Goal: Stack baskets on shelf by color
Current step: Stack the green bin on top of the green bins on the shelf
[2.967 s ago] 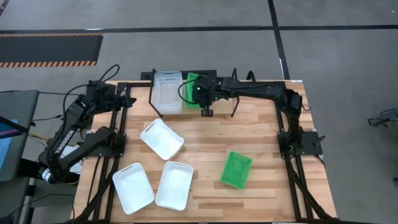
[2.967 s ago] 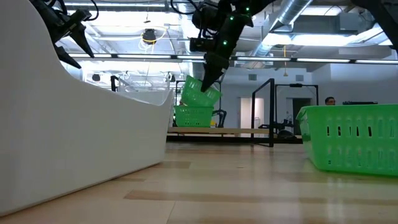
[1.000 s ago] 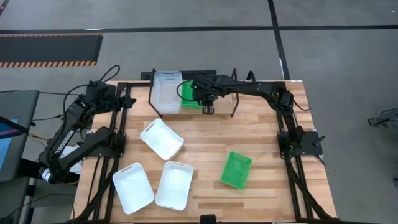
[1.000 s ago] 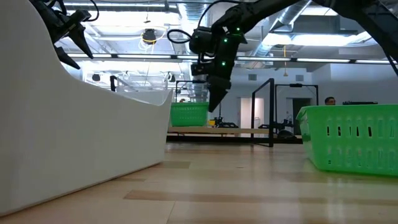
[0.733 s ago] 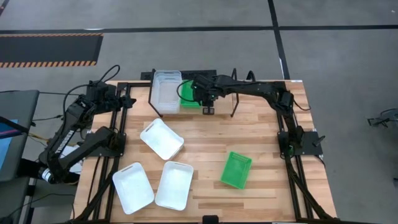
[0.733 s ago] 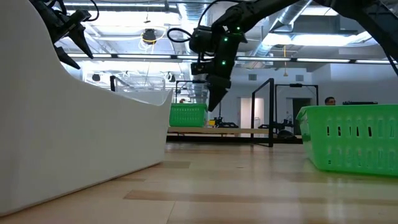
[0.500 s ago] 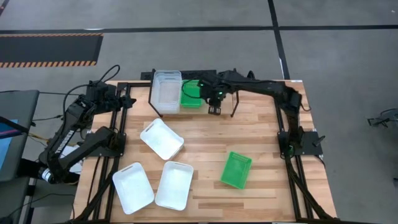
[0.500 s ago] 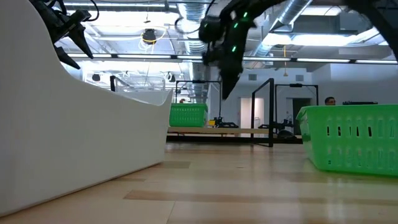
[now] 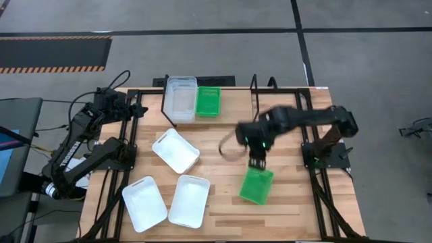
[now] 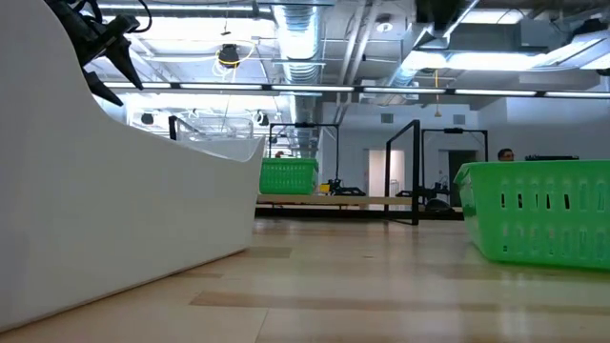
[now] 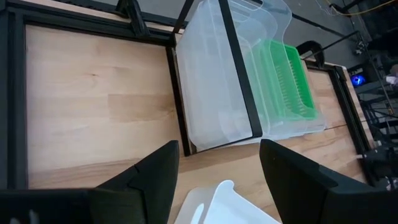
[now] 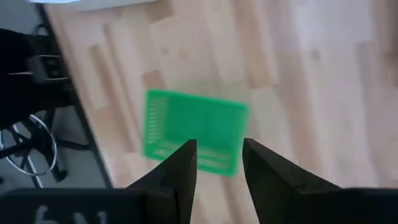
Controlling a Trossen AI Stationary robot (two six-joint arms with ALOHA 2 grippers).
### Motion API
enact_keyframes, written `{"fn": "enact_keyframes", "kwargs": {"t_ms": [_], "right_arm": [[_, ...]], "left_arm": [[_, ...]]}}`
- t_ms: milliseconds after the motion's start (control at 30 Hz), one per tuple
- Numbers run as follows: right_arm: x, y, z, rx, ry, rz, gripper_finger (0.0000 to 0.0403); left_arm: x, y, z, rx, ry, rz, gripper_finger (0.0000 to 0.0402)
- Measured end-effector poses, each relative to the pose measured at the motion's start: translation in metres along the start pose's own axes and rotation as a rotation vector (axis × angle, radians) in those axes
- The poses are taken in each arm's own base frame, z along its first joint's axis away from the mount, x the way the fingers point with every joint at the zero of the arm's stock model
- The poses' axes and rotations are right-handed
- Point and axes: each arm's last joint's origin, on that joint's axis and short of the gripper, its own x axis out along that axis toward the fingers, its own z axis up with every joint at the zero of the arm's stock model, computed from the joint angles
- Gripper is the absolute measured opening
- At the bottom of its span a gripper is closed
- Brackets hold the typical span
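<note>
Left gripper (image 11: 214, 180) sits parked off the table's far-left corner, fingers spread apart and holding nothing, looking at the shelf (image 9: 165, 101) where the clear baskets (image 9: 181, 98) sit stacked at its left end. I count three white baskets (image 9: 175, 150) still loose on the left half of the table. Next along, the green stack (image 9: 208, 100) on the shelf now sits flat and free of the arm; a moment ago my right gripper (image 9: 255, 162) was still beside it, so that placement looks finished. That gripper has swung out to the near right and now hovers over the last loose green basket (image 9: 256, 184), fingers parted and empty, lined up across its rim. Bare wood surrounds that basket on every side, and the shelf's right end stands unfilled for the whites.
</note>
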Motion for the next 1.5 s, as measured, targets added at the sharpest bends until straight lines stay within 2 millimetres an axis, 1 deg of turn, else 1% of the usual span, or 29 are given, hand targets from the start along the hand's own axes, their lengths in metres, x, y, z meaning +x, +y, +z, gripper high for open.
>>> {"fn": "enact_keyframes", "kwargs": {"t_ms": [67, 133, 300, 400, 500, 567, 700, 833, 967, 1067, 1167, 1233, 1267, 1333, 1433, 1500], "right_arm": [[0.003, 0.026, -0.011, -0.01, -0.003, 0.01, 0.0155], [0.008, 0.047, -0.023, -0.009, 0.007, -0.001, 0.0163], [0.037, 0.09, -0.04, 0.002, 0.07, -0.043, 0.0199], [0.055, 0.108, -0.042, 0.014, 0.063, -0.068, 0.0224], [0.076, 0.123, -0.041, 0.031, 0.056, -0.081, 0.024], [0.092, 0.131, -0.04, 0.048, 0.058, -0.093, 0.0244], [0.13, 0.146, -0.037, 0.048, 0.064, -0.133, 0.0244], [0.168, 0.154, -0.036, 0.056, 0.097, -0.186, 0.0244], [0.194, 0.155, -0.036, 0.086, 0.13, -0.233, 0.0244], [0.207, 0.154, -0.036, 0.117, 0.15, -0.271, 0.0244], [0.212, 0.154, -0.036, 0.131, 0.151, -0.277, 0.0244], [0.212, 0.154, -0.036, 0.132, 0.151, -0.277, 0.0237], [0.212, 0.154, -0.036, 0.132, 0.152, -0.279, 0.0228], [0.212, 0.154, -0.037, 0.132, 0.154, -0.281, 0.0198], [0.218, 0.151, -0.039, 0.132, 0.165, -0.292, 0.0129], [0.224, 0.148, -0.042, 0.128, 0.183, -0.285, 0.0074]], "left_arm": [[0.0, 0.0, 0.0, -0.006, 0.005, -0.007, 0.0212], [0.0, -0.001, 0.0, -0.018, 0.012, -0.017, 0.0212], [0.0, -0.001, -0.001, -0.035, 0.017, -0.023, 0.0212], [0.0, 0.0, -0.001, -0.036, 0.02, -0.021, 0.0212], [0.0, 0.0, -0.001, -0.026, 0.02, -0.021, 0.0212], [0.0, 0.0, -0.001, -0.013, 0.02, -0.021, 0.0212], [0.0, 0.0, -0.001, 0.014, 0.021, -0.02, 0.0212], [0.0, 0.0, -0.001, 0.031, 0.023, -0.019, 0.0212], [0.0, 0.0, -0.001, 0.064, 0.022, -0.019, 0.0212], [0.0, 0.0, -0.001, 0.075, 0.021, -0.018, 0.0212], [0.0, -0.001, -0.001, 0.077, 0.016, -0.021, 0.0212], [0.0, -0.001, 0.0, 0.077, 0.016, -0.022, 0.0212], [0.0, -0.001, 0.0, 0.077, 0.015, -0.022, 0.0212], [0.0, -0.001, 0.0, 0.078, 0.015, -0.023, 0.0212], [0.0, -0.001, 0.0, 0.077, 0.014, -0.022, 0.0212], [0.0, -0.001, 0.0, 0.077, 0.015, -0.023, 0.0212]]}}
